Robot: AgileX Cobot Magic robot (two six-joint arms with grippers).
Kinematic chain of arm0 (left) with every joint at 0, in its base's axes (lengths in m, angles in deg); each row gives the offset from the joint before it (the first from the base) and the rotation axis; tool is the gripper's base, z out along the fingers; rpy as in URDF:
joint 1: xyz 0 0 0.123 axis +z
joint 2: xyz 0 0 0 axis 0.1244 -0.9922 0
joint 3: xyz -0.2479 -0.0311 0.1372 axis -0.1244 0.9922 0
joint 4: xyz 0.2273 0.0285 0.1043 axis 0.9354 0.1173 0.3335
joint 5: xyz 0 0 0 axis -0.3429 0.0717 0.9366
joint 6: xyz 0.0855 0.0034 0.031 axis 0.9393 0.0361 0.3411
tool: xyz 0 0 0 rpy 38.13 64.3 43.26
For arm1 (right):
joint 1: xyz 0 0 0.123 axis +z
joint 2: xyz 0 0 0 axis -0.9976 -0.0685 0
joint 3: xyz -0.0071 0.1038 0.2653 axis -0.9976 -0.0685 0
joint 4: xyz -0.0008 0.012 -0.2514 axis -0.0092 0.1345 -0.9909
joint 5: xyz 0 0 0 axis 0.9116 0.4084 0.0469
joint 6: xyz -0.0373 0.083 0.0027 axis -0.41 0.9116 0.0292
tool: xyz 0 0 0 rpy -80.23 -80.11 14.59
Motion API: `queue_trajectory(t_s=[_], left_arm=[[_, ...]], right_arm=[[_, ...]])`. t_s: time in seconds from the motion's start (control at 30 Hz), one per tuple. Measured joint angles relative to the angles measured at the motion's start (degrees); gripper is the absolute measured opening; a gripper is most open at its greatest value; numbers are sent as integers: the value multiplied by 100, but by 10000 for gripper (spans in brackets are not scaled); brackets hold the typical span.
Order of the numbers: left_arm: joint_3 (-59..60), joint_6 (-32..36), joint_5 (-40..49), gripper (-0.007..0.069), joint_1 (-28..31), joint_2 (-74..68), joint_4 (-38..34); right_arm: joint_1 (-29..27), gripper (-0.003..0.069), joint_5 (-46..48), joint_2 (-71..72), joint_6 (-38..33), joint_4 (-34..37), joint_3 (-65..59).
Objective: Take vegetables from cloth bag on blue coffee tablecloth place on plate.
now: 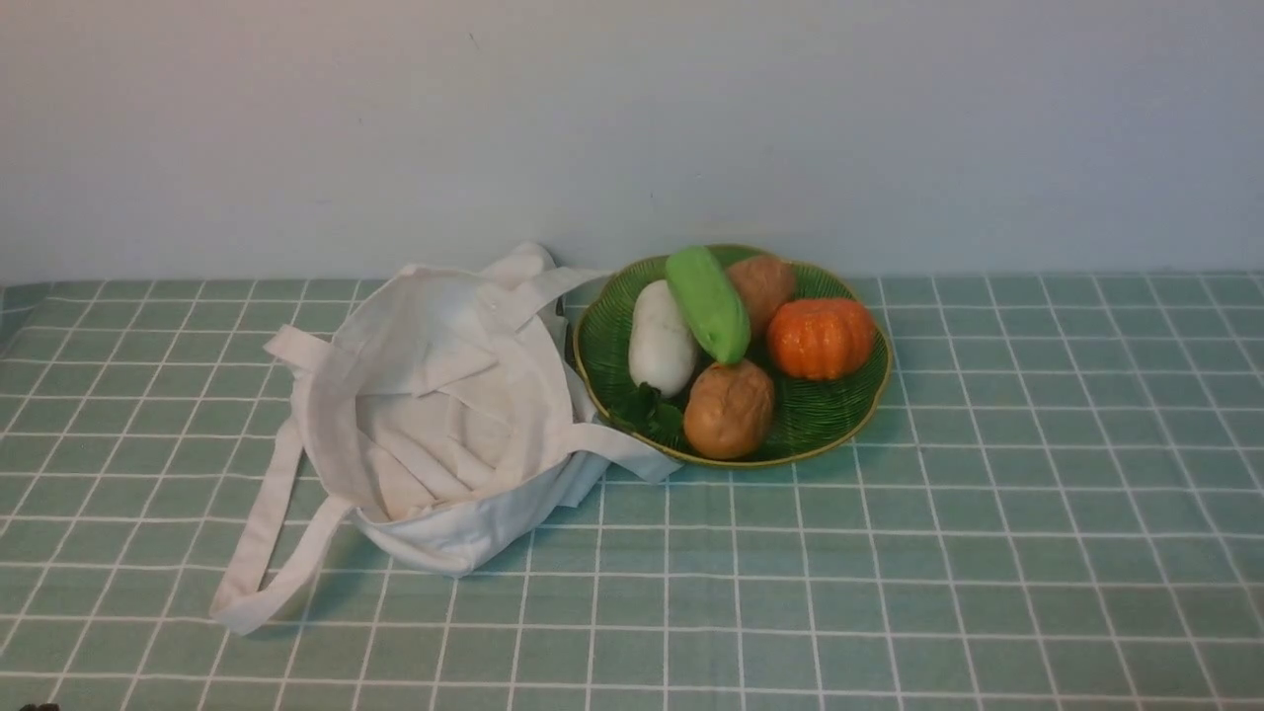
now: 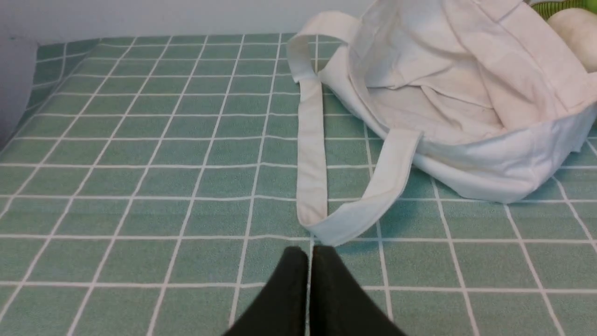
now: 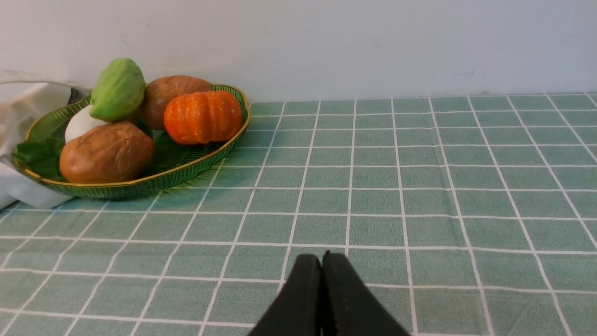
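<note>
Both grippers, left [image 2: 310, 254] and right [image 3: 322, 261], clenched empty; cloth bag's strap lies under the plate's [image 1: 839, 420] near-left rim

Soft even light, faint shadows under cloth bag [image 1: 444, 415] & plate [image 1: 834, 415]; pics slightly soft, no glare.

Non-task stuff: white radish [image 1: 661, 341] lying lengthwise, far end toward the wall. Two brown potatoes, one at the back [image 1: 762, 284], one at the front [image 1: 729, 409]. Orange pumpkin [image 1: 821, 338] on the right, ribbed, just beside the back potato. Dark green leaf [image 1: 649, 412] lies near the front, by the radish tip. Plain pale wall [image 1: 632, 118] behind.
</note>
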Motion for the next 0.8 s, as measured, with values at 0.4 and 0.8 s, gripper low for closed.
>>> queue_trajectory(t_s=[0.4, 0.8], left_arm=[[0, -4, 0, -5, -425, 0, 39], [0, -4, 0, -5, -425, 0, 57]], right_arm=[[0, -15, 0, 0, 0, 0, 0], [0, -15, 0, 0, 0, 0, 0]])
